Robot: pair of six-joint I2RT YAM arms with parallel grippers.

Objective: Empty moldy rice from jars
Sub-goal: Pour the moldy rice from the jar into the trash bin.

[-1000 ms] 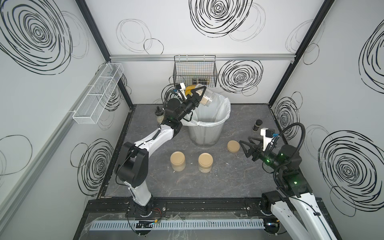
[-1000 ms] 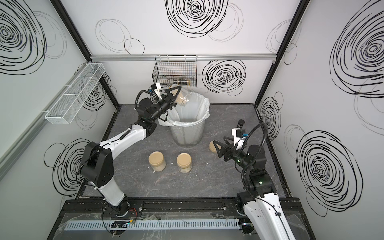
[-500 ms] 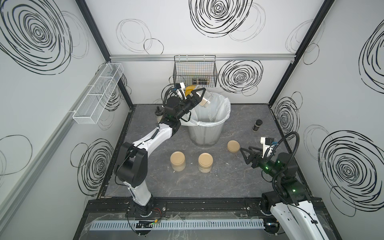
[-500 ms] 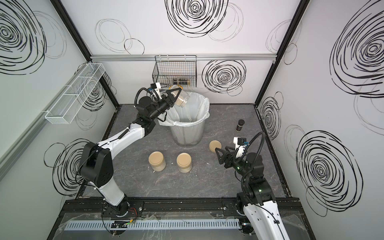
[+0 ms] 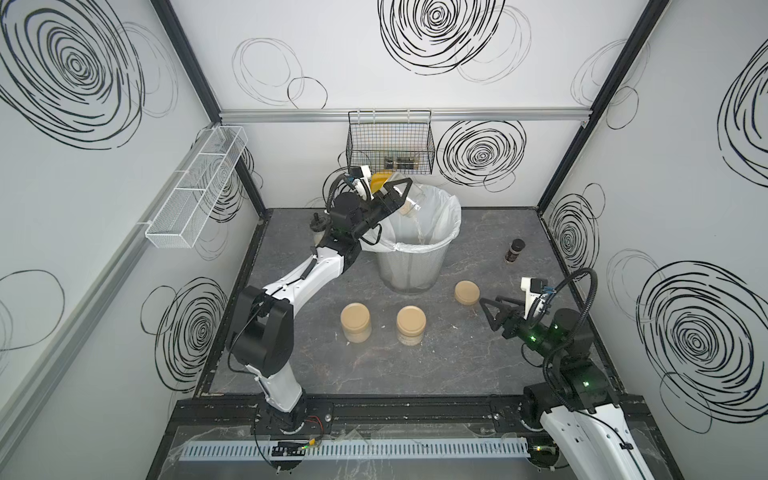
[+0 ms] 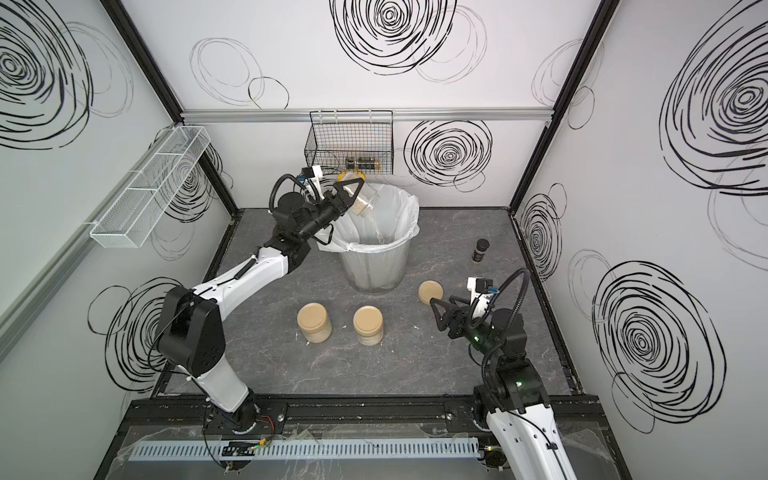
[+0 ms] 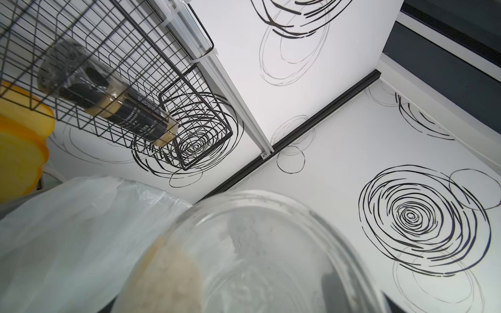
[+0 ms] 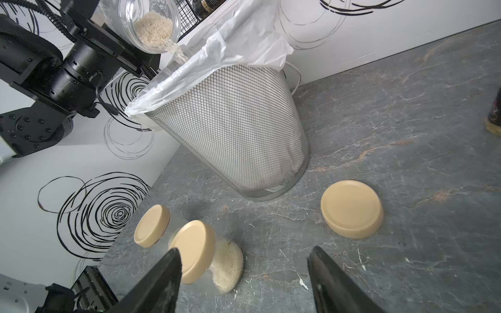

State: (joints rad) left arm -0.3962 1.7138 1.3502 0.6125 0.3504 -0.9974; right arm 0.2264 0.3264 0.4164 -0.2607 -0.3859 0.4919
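And pouring! Clamped in the left gripper (image 5: 405,195), an open jar (image 5: 413,208), tipped mouth-down above the mesh bin (image 5: 409,272) at the middle of the far edge of the tabletop (image 5: 457,365). Spilling moldy rice (image 8: 154,28) in a thin stream off the glass lip, straight down into the white liner (image 5: 446,208). A fair heap of grains inside the glass, plain from the right wrist. Over by the right edge: right gripper (image 8: 245,249) spread wide, holding nothing, hovering above the bare stone. Just beside it, toward the bin, a loose tan lid (image 5: 466,292) lying flat. Between bin and front edge, upright and side by side but not touching: a lidded jar (image 5: 355,322) toward the left edge and a second lidded jar (image 5: 411,325) nearer the middle, pale grains showing through the walls. Near the far right corner, well apart from the rest, a dark-capped shaker (image 5: 514,250). Up on the back wall above the bin, a black wire basket (image 5: 390,143), bottle (image 7: 108,100) lying inside.
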